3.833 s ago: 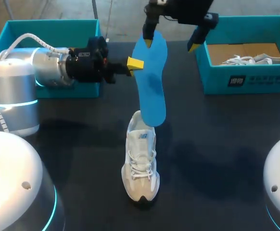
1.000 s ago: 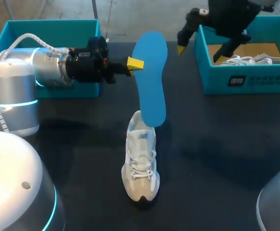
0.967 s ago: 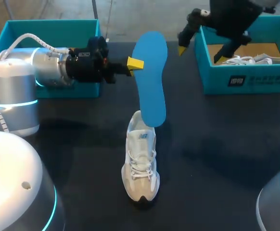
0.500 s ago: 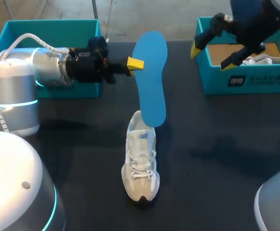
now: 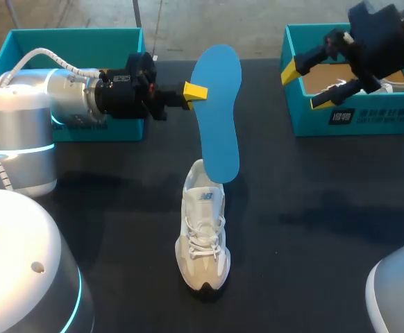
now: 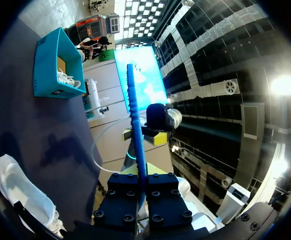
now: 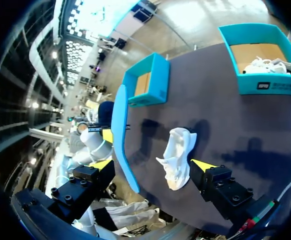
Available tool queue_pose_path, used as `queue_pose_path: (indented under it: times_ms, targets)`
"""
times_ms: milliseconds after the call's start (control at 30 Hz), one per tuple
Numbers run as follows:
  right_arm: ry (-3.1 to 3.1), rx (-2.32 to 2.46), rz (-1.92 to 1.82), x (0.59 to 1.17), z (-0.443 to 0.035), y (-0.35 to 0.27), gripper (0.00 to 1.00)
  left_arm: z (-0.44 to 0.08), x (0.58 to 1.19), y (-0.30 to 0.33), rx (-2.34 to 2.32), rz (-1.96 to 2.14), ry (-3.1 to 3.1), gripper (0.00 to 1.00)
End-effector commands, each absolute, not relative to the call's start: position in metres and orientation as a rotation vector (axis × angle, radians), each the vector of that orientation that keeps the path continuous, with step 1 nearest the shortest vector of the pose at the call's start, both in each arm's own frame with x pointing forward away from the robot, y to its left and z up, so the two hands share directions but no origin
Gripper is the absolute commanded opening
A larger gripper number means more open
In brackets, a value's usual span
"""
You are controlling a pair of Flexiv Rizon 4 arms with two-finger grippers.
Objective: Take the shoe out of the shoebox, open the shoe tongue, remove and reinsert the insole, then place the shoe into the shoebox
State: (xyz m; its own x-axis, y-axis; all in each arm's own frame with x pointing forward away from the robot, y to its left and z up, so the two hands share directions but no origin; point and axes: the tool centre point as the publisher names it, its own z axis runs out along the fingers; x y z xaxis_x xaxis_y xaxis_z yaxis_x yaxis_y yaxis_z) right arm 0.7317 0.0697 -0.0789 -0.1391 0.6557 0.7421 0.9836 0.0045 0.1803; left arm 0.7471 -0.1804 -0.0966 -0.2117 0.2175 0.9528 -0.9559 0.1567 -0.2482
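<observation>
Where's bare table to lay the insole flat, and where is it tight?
Bare table lies right of the shoe, on the near side of the right shoebox, and left of the shoe, in front of the left shoebox. Tight: the middle, where the insole in the left gripper ends over the shoe's heel.

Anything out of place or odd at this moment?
Only the blue foam insole: it hangs from the left end effector, lower end over the white sneaker's heel opening, not seated inside. The right end effector is open and empty by the right teal shoebox.

Bright overhead light; soft shadows
</observation>
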Motion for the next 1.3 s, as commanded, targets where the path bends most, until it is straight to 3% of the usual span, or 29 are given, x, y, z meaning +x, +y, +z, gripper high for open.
queue_pose_path:
  times_ms: [33,1067,1300]
  targets:
    - [-1.652,-1.469,-1.132,0.7304,-0.0878,0.0665,1.0,-0.0972,0.7466,-0.1804,0.808,1.324,-1.305,0.0]
    - [-1.588,-1.375,-1.18,0.7298,-0.089,0.0756,1.0,-0.0972,0.7466,-0.1804,0.808,1.324,-1.305,0.0]
    - [-1.588,-1.375,-1.18,0.7298,-0.089,0.0756,1.0,-0.0934,0.7537,-0.1718,0.581,1.471,-1.544,0.0]
